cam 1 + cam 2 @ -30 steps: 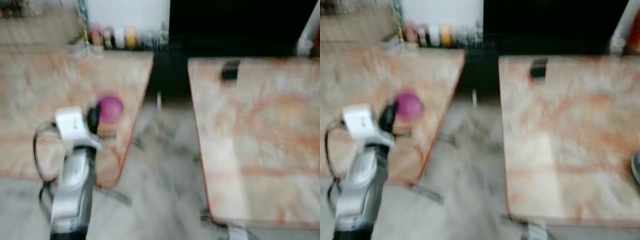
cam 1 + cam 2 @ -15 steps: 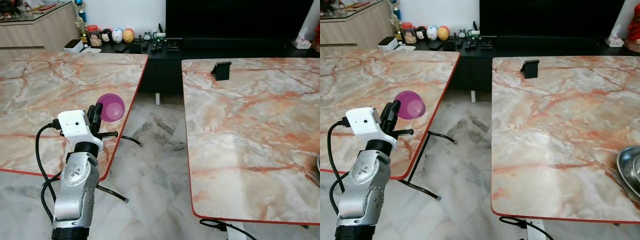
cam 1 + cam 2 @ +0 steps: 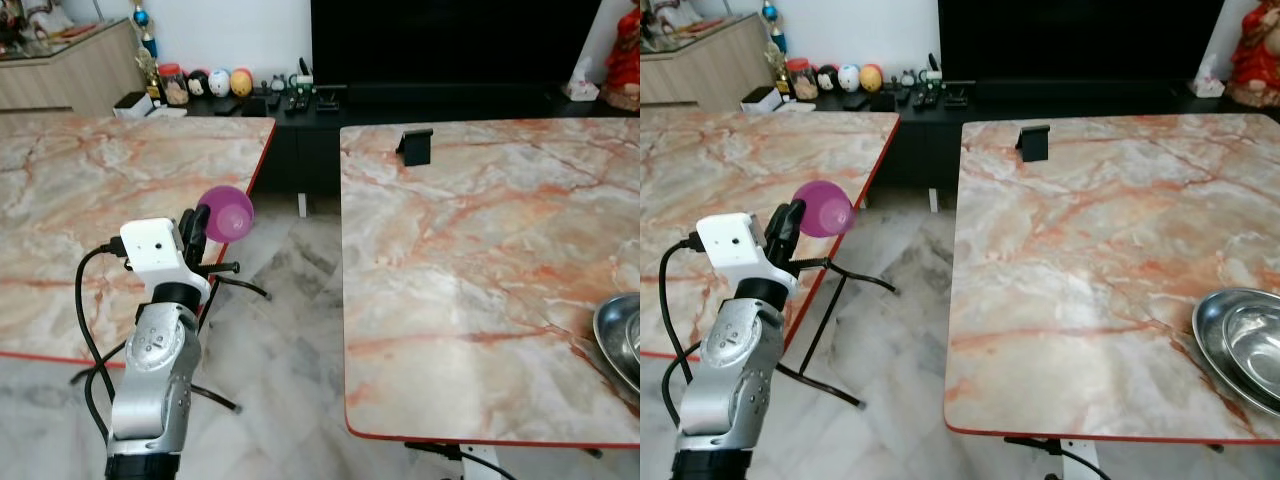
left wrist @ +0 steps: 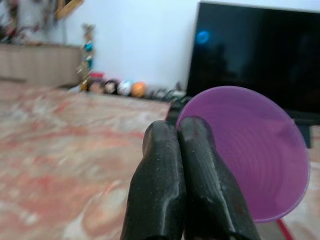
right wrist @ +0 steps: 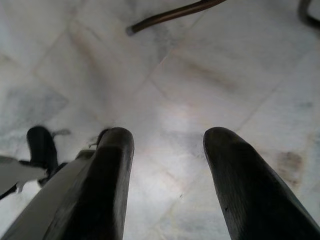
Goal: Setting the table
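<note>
- Marble tiles cover the floor of a living room, and two tables with orange-veined marble tops and red edges stand side by side with a gap of floor between them.
- Held up in the air over the near edge of the left table, by that gap, is a purple cup; it lies on its side with its mouth turned back toward the robot.
- Clamped on the cup's rim is the left gripper: its two black fingers are pressed together with the cup wall pinched between them, and the cup's ribbed inside shows in the left wrist view.
- Behind the fingers the left arm rises silver, with a white camera block and a black cable looping beside it.
- On the right table a steel bowl sits by the near edge, and a small black stand sits near the far left corner.
- Hanging low over the floor tiles, the right gripper has its fingers spread apart with nothing between them.
- Beyond the tables, a low black cabinet carries small figurines and remotes beneath a large dark screen.
</note>
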